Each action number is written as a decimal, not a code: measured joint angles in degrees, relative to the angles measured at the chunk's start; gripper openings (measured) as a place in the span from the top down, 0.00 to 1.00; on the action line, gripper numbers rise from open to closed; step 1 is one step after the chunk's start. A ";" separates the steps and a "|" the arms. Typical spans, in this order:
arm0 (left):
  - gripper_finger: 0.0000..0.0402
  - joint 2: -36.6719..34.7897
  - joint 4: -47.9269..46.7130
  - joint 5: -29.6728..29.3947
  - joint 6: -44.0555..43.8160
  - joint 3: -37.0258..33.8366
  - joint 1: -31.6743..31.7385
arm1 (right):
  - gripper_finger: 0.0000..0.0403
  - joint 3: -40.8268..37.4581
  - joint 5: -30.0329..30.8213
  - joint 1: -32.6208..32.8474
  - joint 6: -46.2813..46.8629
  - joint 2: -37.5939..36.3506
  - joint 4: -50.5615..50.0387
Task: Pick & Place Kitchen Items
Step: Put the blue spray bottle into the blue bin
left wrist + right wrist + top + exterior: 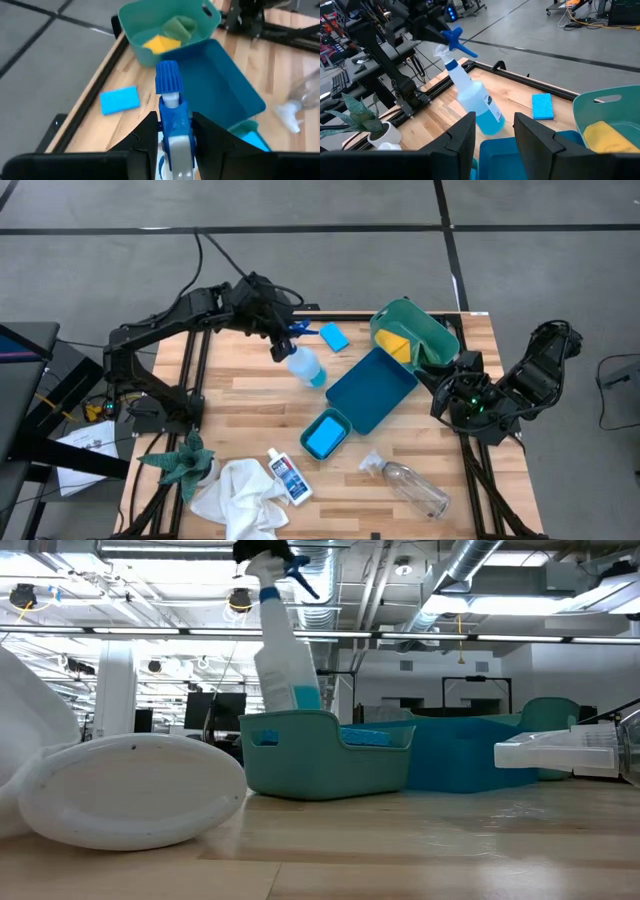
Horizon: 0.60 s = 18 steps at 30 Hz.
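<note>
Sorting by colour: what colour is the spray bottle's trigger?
Blue; the spray bottle shows it best in the right wrist view.

Three sponges (333, 336), three bottles (303, 364) — three bins (412, 330)

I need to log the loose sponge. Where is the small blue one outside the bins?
In the high view the blue sponge lies flat on the table's far edge, between the spray bottle held by the left gripper and the green bin.

The white, blue-triggered plastic spray bottle (172, 150) has its body hidden behind its own head in the left wrist view. The clear plastic bottle (309, 90) is cut off at that picture's edge.
</note>
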 joint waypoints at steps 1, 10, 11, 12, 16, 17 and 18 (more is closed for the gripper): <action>0.79 -0.01 -0.08 -0.08 -0.01 0.53 -0.21 | 0.69 0.00 0.00 0.00 0.00 -0.01 0.00; 0.79 0.09 4.21 -0.61 -1.27 5.92 -1.81 | 0.69 0.00 0.00 0.00 -0.03 -0.01 0.00; 0.79 0.09 4.99 -0.39 -1.39 6.28 -1.96 | 0.69 0.00 0.00 0.00 -0.05 0.01 -0.02; 0.79 0.09 5.84 -0.22 -1.43 6.57 -2.29 | 0.69 0.00 0.00 0.00 -0.08 -0.01 -0.04; 0.79 0.12 8.64 -0.16 -1.43 6.91 -3.93 | 0.69 0.00 0.01 0.00 -0.21 -0.01 -0.23; 0.79 0.19 9.23 -0.10 -1.48 6.91 -4.33 | 0.69 0.00 0.01 0.00 -0.27 -0.01 -0.22; 0.79 0.22 9.92 -0.06 -1.65 6.91 -4.72 | 0.69 0.00 0.02 0.00 -0.29 -0.01 -0.24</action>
